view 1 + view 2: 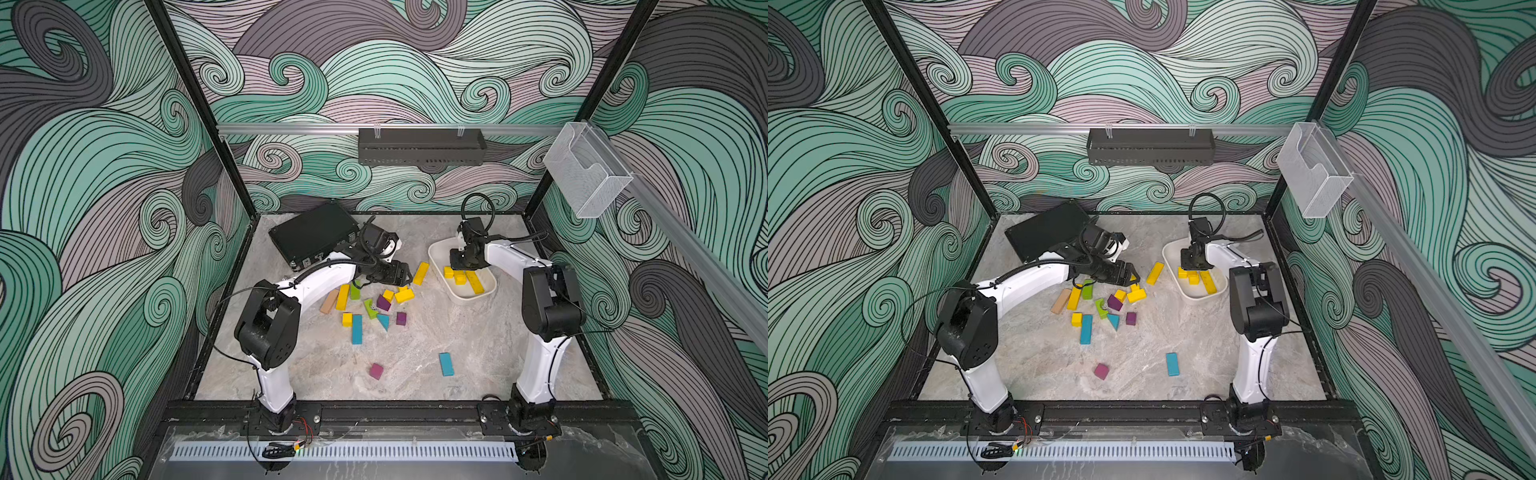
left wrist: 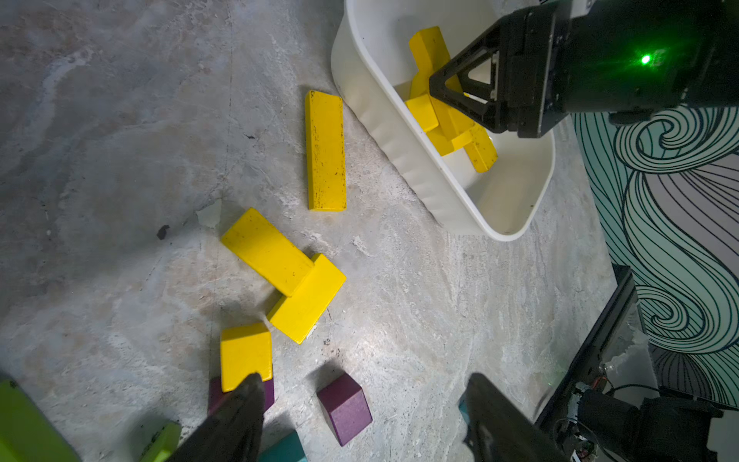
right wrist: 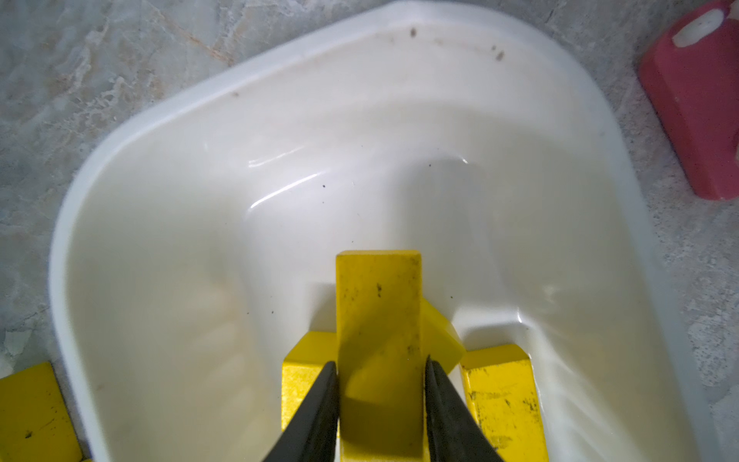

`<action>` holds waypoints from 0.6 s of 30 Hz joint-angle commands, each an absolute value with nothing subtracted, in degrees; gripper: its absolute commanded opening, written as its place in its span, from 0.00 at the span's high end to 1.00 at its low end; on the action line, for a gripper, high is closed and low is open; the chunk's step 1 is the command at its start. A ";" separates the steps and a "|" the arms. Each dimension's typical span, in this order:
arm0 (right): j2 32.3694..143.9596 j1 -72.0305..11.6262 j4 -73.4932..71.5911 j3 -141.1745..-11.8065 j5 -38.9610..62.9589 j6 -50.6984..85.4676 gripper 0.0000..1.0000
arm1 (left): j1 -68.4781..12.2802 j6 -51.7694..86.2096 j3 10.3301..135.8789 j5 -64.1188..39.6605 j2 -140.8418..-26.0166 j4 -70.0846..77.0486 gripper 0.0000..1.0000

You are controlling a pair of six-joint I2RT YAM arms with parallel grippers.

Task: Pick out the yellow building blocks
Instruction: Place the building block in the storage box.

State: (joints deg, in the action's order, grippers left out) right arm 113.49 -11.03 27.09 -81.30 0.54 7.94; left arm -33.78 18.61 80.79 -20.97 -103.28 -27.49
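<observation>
Right gripper (image 3: 380,362): closed on the two long sides of a yellow bar (image 3: 378,320), low inside the white tub (image 3: 280,72).
Held bar, position: directly between the fingertips, its free end pointing into the tub's bare half. It lies across other yellow blocks (image 3: 500,392) that are already in the tub.
Risk on release: the bar rests on an uneven heap, so it may slide or tip when let go. The tub walls look high enough to keep it in.
Risk on withdrawal: a fingertip dragging along the bar could lift it or shift the heap.
Left gripper (image 2: 364,378): jaws wide apart and holding nothing, hovering well above the loose pile.
Nearest target: a yellow cube (image 2: 246,354) at the tip of one finger and outside the gap, sitting against a purple block. I cannot tell whether it sits on that block or beside it.
Risk of wrong pick: a purple cube (image 2: 344,408) lies below the open gap, so going straight down and closing would likely catch it instead.
Risk of scatter: a sideways approach could knock the yellow cube off its purple neighbour.
Yellow blocks left on the table: two overlapping blocks (image 2: 288,276) ahead of the left gripper, a long bar (image 2: 326,150) just beside the tub wall, and another bar (image 1: 342,297) and cube (image 1: 347,319) among the lime-green and blue pieces.
</observation>
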 commanded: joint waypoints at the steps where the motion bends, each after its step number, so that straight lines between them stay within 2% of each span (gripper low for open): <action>1: 113.20 -10.55 27.98 -83.05 1.23 8.08 0.62 | -33.40 18.55 82.81 -21.01 -101.62 -28.92 0.22; 18: 115.83 -10.43 28.29 -84.81 1.58 7.91 0.61 | -33.05 18.55 82.66 -20.83 -101.05 -29.03 0.22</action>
State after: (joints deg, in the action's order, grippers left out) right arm 114.30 -10.70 27.44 -83.37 1.48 7.94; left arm -33.52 18.61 80.79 -20.97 -103.18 -27.49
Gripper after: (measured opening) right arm 0.386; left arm 0.785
